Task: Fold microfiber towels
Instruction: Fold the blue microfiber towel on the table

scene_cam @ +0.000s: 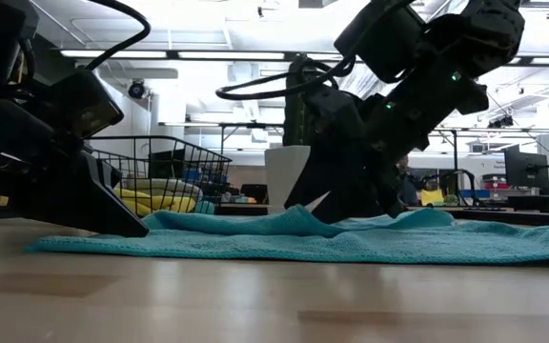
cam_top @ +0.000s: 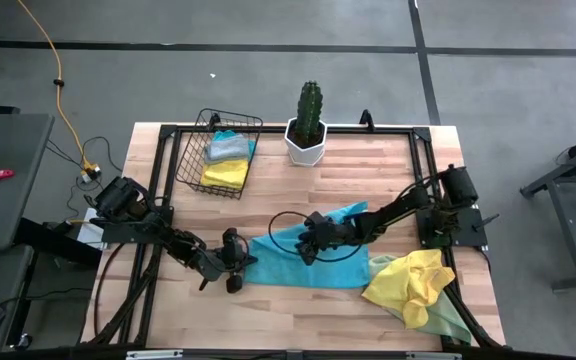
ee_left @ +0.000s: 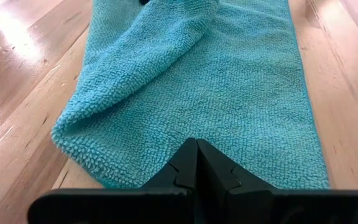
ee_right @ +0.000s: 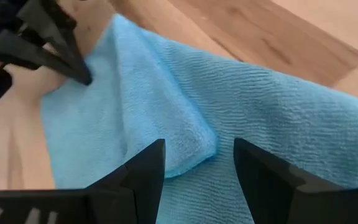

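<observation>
A turquoise microfiber towel (cam_top: pixel 313 262) lies on the wooden table's middle, with a layer folded over on top (ee_left: pixel 148 56). My left gripper (cam_top: pixel 238 270) is shut, its tips at the towel's left edge. My right gripper (ee_right: pixel 197 163) is open and slants down over the towel's middle (cam_top: pixel 306 250). Its fingers stand to either side of a rounded folded corner (ee_right: pixel 188 146). A yellow towel (cam_top: pixel 413 278) lies crumpled on a pale green one (cam_top: pixel 448 318) at the near right. Folded towels (cam_top: pixel 226 160) rest in the wire basket (cam_top: pixel 193 150). My left gripper has its shut fingertips (ee_left: pixel 196 163) on the turquoise towel's left edge (ee_left: pixel 191 134), coming slanting down from the table's left. The cloth there lies flat on the table. Whether any cloth is caught between the fingers does not show. My right gripper: I cannot tell whether its fingers touch the towel.
A cactus in a white pot (cam_top: pixel 308 128) stands at the far middle, beside the basket. A black frame (cam_top: pixel 268 130) runs along the table's edges. Bare wood (cam_top: pixel 288 315) stretches along the near edge in front of the turquoise towel.
</observation>
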